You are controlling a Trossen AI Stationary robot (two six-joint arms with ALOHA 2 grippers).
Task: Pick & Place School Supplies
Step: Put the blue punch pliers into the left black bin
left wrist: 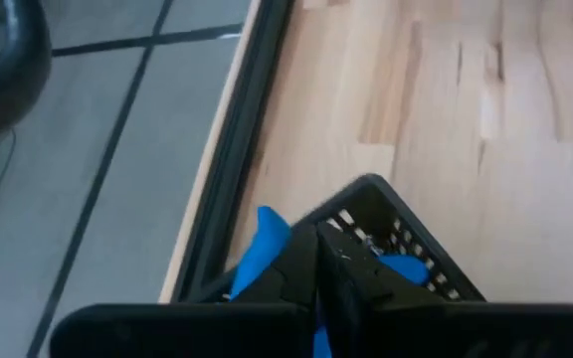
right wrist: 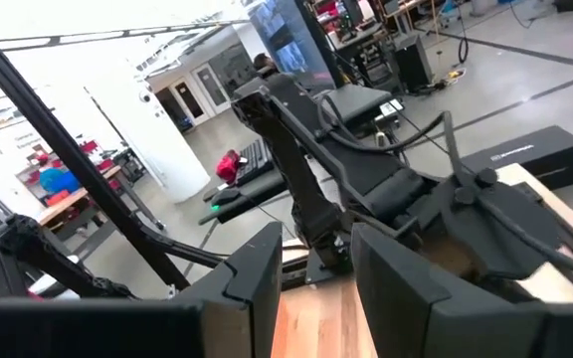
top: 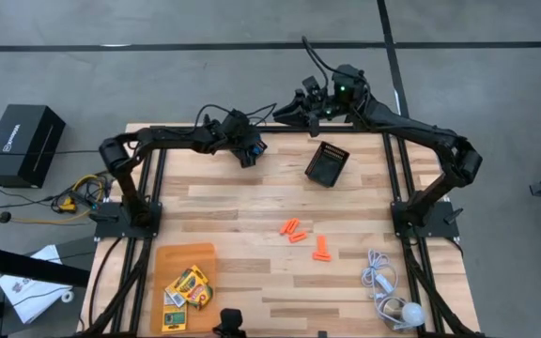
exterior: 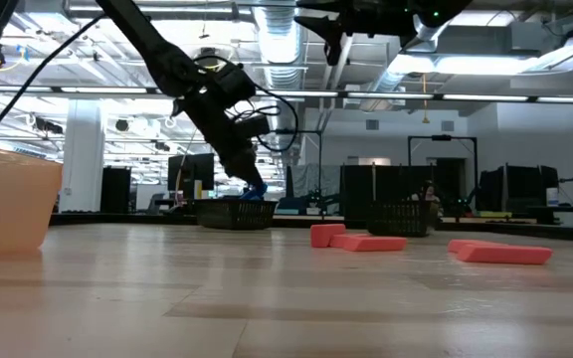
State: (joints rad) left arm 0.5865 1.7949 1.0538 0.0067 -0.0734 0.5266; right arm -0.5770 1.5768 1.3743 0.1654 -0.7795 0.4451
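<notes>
Blue plastic shows between the closed fingers of the left tool (left wrist: 316, 283), which has pinched shut on the blue-handled scissors (left wrist: 267, 244) right at a black mesh bin (left wrist: 396, 224) near the far edge of the table (top: 252, 202). To do this step well, I judge the arm should keep the pinch firm and move slowly, since smooth moulded handles can slip or swivel in a narrow grip; whether the scissors rest inside the bin or just beside its wall I cannot tell. The right tool (right wrist: 311, 273) hangs high above the far edge, fingers partly apart and empty. Another black mesh bin (top: 328, 163) stands tilted nearby. Stubby orange pieces (top: 294, 230), matt and blocky, lie mid-table, and glossy cardboard crayon boxes (top: 188, 289) sit on an orange tray (top: 184, 253) at the near left. The wood is pale, banded butcher-block.
</notes>
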